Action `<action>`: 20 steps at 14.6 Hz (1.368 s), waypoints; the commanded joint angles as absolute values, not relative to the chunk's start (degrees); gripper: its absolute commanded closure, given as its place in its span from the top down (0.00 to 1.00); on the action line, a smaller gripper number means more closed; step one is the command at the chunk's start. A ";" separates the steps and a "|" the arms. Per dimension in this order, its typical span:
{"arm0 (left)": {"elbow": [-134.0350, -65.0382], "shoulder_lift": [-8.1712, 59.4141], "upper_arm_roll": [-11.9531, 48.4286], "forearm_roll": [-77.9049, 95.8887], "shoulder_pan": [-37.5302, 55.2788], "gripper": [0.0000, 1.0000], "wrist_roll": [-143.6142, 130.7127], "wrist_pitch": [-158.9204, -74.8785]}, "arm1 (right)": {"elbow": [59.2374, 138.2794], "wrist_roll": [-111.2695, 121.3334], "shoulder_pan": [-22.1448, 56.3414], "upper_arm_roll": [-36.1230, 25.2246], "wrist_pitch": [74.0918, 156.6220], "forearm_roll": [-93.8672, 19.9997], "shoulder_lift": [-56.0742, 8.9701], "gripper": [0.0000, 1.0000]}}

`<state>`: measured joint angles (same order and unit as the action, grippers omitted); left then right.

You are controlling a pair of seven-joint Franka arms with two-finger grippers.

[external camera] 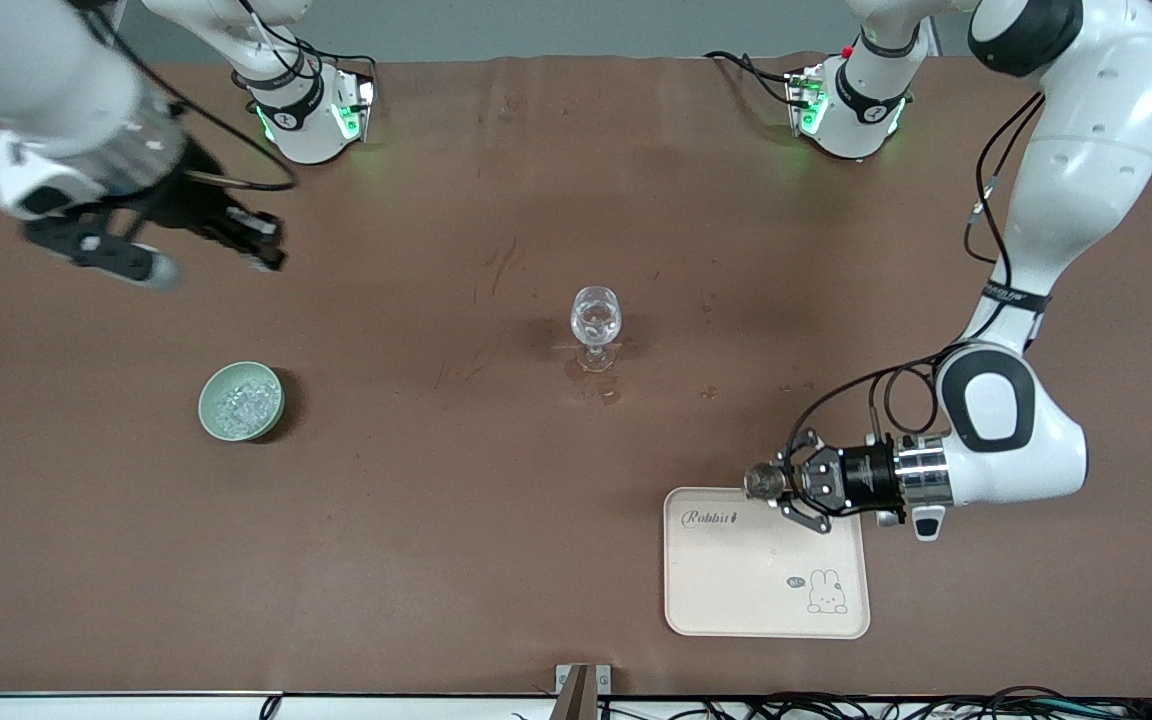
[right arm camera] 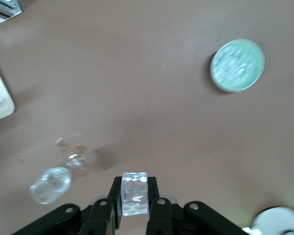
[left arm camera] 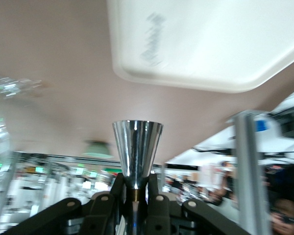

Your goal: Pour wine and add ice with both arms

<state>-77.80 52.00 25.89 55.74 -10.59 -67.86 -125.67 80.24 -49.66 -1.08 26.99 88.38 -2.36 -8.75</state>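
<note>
Pale green bowl, cream rabbit-printed tray, brown table.

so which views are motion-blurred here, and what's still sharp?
Front view: the right pincer and its arm are smeared; the wine glass, bowl and tray are crisp. Left wrist view: tray and background streaked, but the shiny metal cup in the left pincer stays sharp. Right wrist view: mild blur on the bowl; the ice cube it grips is clear.
</note>
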 commanded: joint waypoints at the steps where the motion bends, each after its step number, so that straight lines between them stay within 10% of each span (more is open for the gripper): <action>1: -71.12 59.56 25.93 61.77 -10.71 0.01 -63.99 -129.29 | 79.63 -60.35 5.60 27.42 93.67 -1.67 -14.39 0.00; 11: -69.08 66.62 25.31 66.45 -12.74 0.09 -53.11 -131.13 | 77.53 -84.80 23.19 27.25 108.89 4.13 -28.90 0.00; 14: -69.79 66.80 25.22 66.80 -12.66 0.57 -49.66 -131.13 | 76.73 -85.34 26.27 26.72 108.98 6.92 -32.07 0.00; 15: -69.79 66.71 25.14 66.45 -12.66 0.96 -49.31 -131.05 | 76.73 -85.34 26.37 26.72 108.98 8.60 -32.52 0.01; 20: -73.55 61.01 24.70 62.34 -16.42 1.00 -49.92 -126.15 | 76.55 -85.17 26.46 26.72 111.79 8.88 -34.36 0.01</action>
